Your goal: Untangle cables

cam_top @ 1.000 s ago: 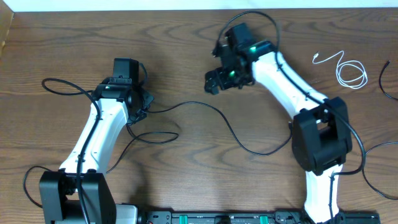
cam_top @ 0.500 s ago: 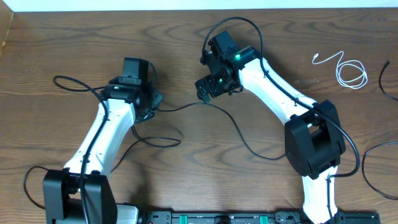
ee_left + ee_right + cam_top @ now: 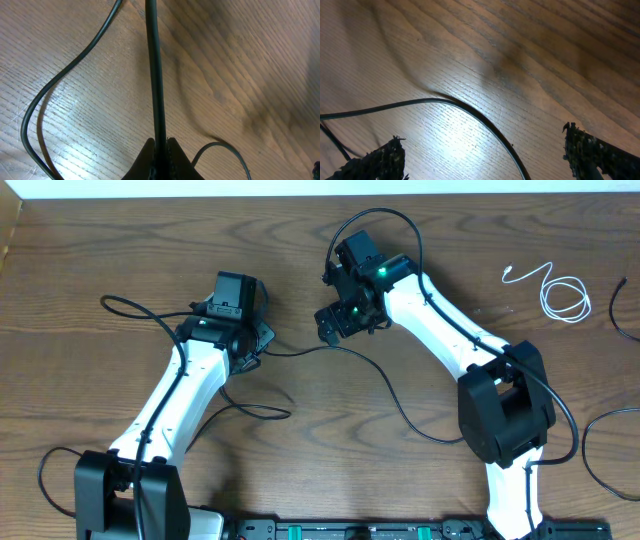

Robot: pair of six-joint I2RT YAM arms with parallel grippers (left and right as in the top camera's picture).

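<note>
Clamps a black cable [image 3: 154,75] in the left gripper [image 3: 160,146] mid-table [image 3: 100,240], likely to anchor it. Hovers the right gripper [image 3: 487,151] wide open over that cable's slack, seemingly ready to pull. Leaves the white cable [image 3: 560,295] coiled apart near the far right corner.

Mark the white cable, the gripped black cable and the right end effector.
white cable [image 3: 544,296], overhead view, coiled loop
black cable [image 3: 154,75], left wrist view, straight stretch
right end effector [image 3: 482,144], right wrist view, between open fingers
</note>
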